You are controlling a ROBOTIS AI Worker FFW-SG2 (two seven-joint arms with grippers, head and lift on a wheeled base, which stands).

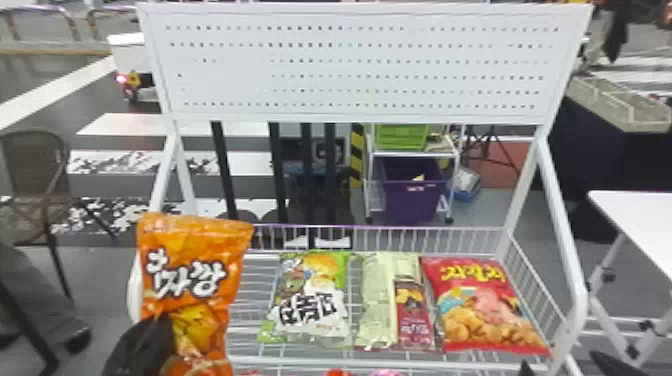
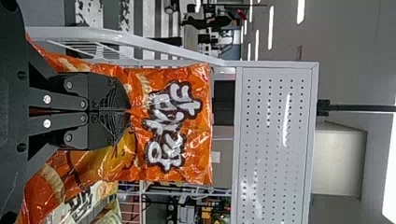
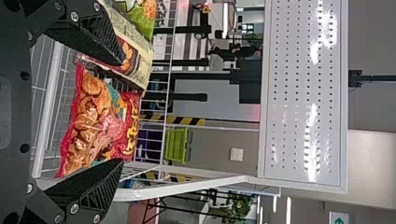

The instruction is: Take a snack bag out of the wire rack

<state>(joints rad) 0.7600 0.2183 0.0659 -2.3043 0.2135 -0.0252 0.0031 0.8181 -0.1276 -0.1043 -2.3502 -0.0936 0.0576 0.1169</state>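
Between the jaws of the left gripper (image 1: 150, 340), which are clenched on a fold of its front, the orange snack bag (image 1: 195, 260) stands nearly upright, and its printed upper part rises above the fingertips. From where I stand, it covers the left end of the wire rack (image 1: 380, 228); whether its bottom touches the rack, I cannot tell. To the right of these jaws, inside the rack, three more bags are lying in a row: a green bag (image 1: 310, 300), then a pale bag with a dark red part (image 1: 382, 300), then a red bag (image 1: 485, 305). The right gripper (image 1: 559, 358) has its jaws spread wide, with nothing grasped, and they are at the near side of the red bag. Higher than both grippers is the white perforated board (image 1: 350, 65).
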